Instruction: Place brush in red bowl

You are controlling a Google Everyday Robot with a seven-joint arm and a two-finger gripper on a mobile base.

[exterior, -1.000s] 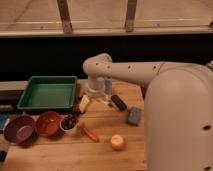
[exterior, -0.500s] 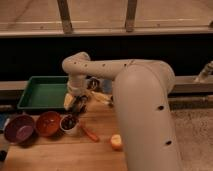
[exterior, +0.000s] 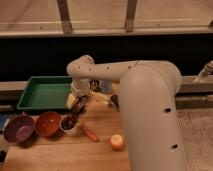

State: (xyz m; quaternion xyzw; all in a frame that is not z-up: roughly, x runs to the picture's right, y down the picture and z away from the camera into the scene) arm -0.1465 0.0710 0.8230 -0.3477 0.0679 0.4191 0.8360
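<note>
Camera view, inspection of containers. I count four on the wooden table (exterior: 60, 155): one green tray (exterior: 44, 92) at the back left, and a front row, left to right, of one purple bowl (exterior: 18, 129), one red bowl (exterior: 48, 124) and one white cup (exterior: 70, 128). The bowls sit just beside each other, and the cup is close against the red bowl's right side.

The cup holds small, round dark-red items. The brush is not yet in the red bowl.

The gripper (exterior: 77, 106) hangs just above the cup with its fingers spread apart. I cannot confirm contact with the brush.

Loose items: one orange-red stick (exterior: 90, 134) right of the cup, and one round yellow fruit (exterior: 117, 142) further right.
</note>
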